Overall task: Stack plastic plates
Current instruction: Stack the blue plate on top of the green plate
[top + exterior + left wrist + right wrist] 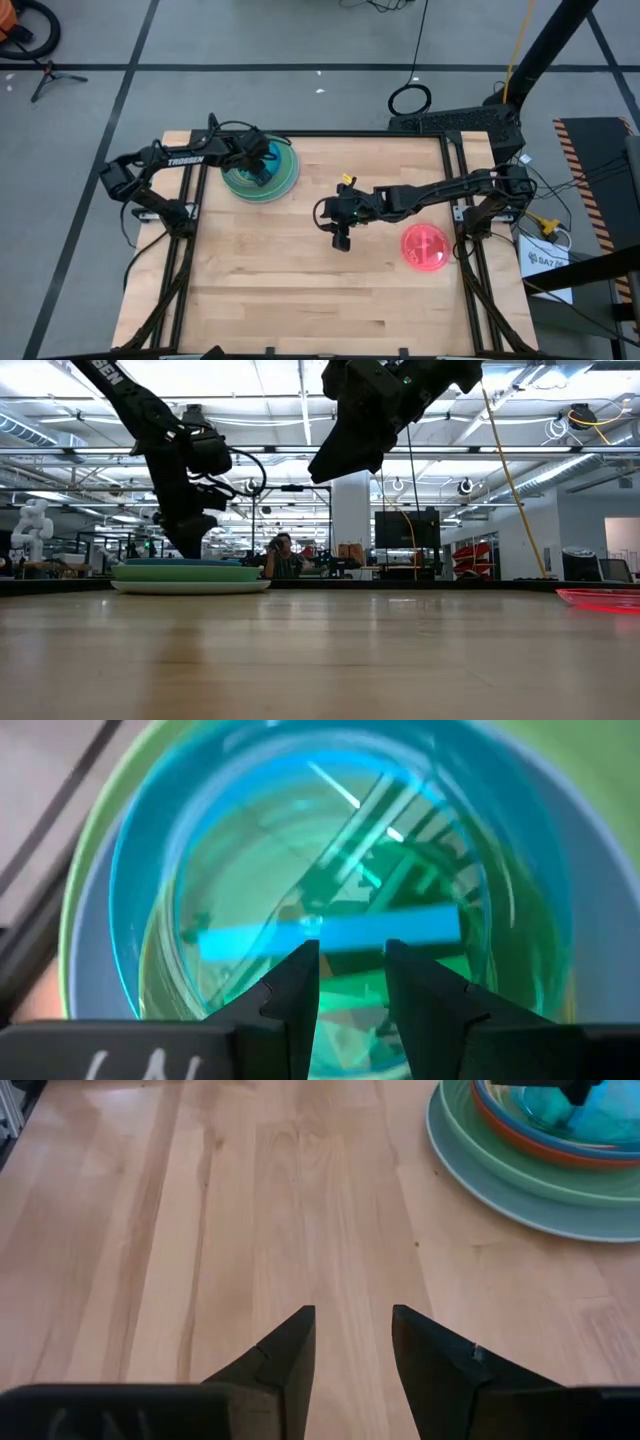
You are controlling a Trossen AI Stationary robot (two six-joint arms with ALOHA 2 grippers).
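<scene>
Bare wooden table (pixel 300 290) fills the near side, with nothing on it. Farther back on the left sits the stack of plates (pixel 262 170): a light blue plate at the bottom, green and red-orange above it, and a cyan plate (pixel 340 900) on top. The left gripper (pixel 258 165) hovers directly over that cyan plate, its fingers (pixel 295 985) slightly parted and holding nothing, so the plate looks released.

On the right, the pink plate (pixel 426 247) lies alone, well apart from the stack. The right gripper (pixel 341 238) hangs over mid-table between the two, its fingers (pixel 285 1355) spread and empty.

The likely trouble: the thin, flat pink plate gives little edge to pinch, so a grasp may slide it toward the table's right rail. Also, if the left arm lingers over the stack, the two arms could collide during delivery.
</scene>
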